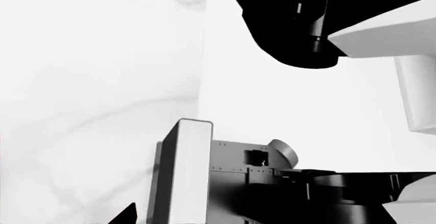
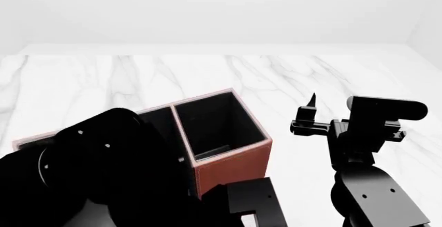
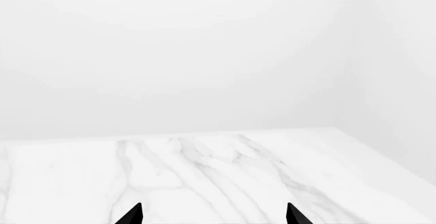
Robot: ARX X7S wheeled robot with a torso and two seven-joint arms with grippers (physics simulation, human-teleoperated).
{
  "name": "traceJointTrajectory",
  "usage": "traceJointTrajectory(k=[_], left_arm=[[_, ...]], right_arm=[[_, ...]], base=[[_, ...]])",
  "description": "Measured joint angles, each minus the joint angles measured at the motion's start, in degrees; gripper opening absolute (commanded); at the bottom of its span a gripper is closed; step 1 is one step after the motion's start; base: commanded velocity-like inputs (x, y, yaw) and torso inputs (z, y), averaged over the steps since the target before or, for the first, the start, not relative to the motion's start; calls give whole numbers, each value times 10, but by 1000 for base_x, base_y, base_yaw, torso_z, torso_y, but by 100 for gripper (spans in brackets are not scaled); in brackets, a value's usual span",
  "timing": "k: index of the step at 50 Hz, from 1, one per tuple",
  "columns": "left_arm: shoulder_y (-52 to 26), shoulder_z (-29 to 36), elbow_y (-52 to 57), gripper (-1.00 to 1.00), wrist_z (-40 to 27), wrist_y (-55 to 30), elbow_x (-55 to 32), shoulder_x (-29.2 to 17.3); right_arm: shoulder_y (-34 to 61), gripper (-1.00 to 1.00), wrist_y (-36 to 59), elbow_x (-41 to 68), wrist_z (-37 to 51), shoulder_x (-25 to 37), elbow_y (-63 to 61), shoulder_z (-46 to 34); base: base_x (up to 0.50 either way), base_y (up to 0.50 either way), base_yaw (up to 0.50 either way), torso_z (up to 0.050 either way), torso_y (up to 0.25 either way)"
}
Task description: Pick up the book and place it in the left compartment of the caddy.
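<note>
The right gripper (image 3: 212, 215) hovers over the marble table (image 2: 290, 79), jaws spread and empty. The left gripper's state cannot be told. The book (image 2: 210, 152) is outside the caddy (image 2: 231, 167).

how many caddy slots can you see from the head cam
2. One big open slot at the caddy's right end, and a narrower slot just left of it, partly covered by the left arm. More slots may be hidden behind that arm.
</note>
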Motion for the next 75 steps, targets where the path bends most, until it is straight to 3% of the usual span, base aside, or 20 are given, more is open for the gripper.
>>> traceJointTrajectory(k=[47,75], left_arm=[[27,63,-70,100,152,16,173,-8],[5,103,-86,100,132,25,170,14]], right_arm=[[-4,100,-15,10,5,3,15,-1],[-5,100,-20,14,8,5,21,-5]], base=[[0,0,0,0,0],[0,0,0,0,0]])
